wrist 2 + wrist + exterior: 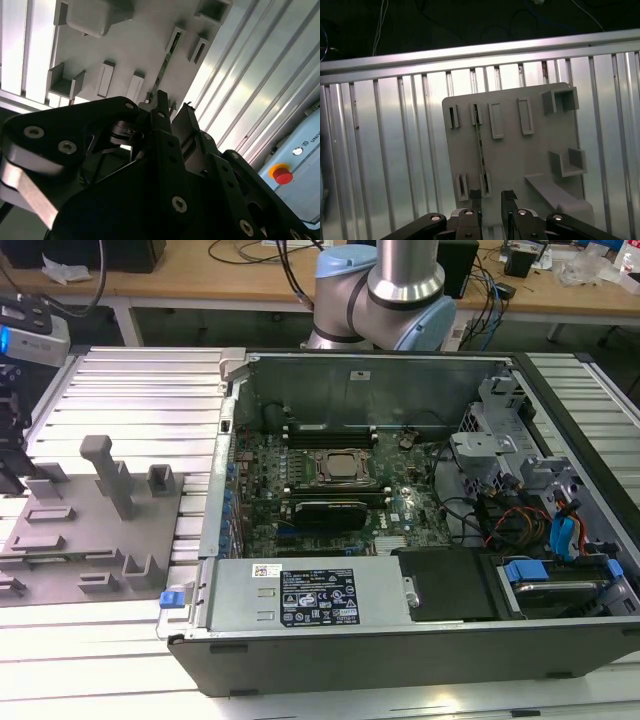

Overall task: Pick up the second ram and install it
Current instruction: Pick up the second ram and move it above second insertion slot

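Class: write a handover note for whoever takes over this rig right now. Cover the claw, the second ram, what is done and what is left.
Claw: open, holding nothing, poised over the grey tray.
Second ram: on edge in its tray slots, with its near end roughly in line with the gap between the claw's fingers.
Done: claw lined up over the stick; no grip yet.
Left: grip, lift, and seat it in the open computer case.

The tray [512, 160] is pale grey, the second ram [480, 145] dark, the gripper [492, 196] black, the ribbed table [395, 150] silver
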`<state>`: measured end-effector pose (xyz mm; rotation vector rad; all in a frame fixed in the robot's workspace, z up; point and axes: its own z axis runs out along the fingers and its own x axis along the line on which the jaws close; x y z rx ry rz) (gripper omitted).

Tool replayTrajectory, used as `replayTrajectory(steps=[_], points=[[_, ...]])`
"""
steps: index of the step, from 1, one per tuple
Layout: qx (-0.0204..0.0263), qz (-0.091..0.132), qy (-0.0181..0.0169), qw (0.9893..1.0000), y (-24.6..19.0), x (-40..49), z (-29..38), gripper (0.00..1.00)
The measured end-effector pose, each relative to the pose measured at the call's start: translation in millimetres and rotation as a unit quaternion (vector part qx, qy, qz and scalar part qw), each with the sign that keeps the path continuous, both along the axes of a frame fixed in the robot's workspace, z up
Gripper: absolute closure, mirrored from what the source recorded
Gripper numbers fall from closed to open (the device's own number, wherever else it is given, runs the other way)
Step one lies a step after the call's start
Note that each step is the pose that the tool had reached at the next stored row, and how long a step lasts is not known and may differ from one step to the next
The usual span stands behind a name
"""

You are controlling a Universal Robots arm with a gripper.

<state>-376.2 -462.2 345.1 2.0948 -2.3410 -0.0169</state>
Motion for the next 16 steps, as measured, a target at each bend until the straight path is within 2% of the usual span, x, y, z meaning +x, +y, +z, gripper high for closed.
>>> replayTrajectory(steps=[3, 12, 16], points=[[0.0000, 0.001, 0.0000, 1.0000, -1.0, 0.0, -4.3, 0.70], [0.0000, 0.004, 0.0000, 1.0000, -5.0, -0.2, -12.0, 0.70], [0.0000, 0.007, 0.0000, 1.0000, -10.9, -0.6, -21.9, 0.70]])
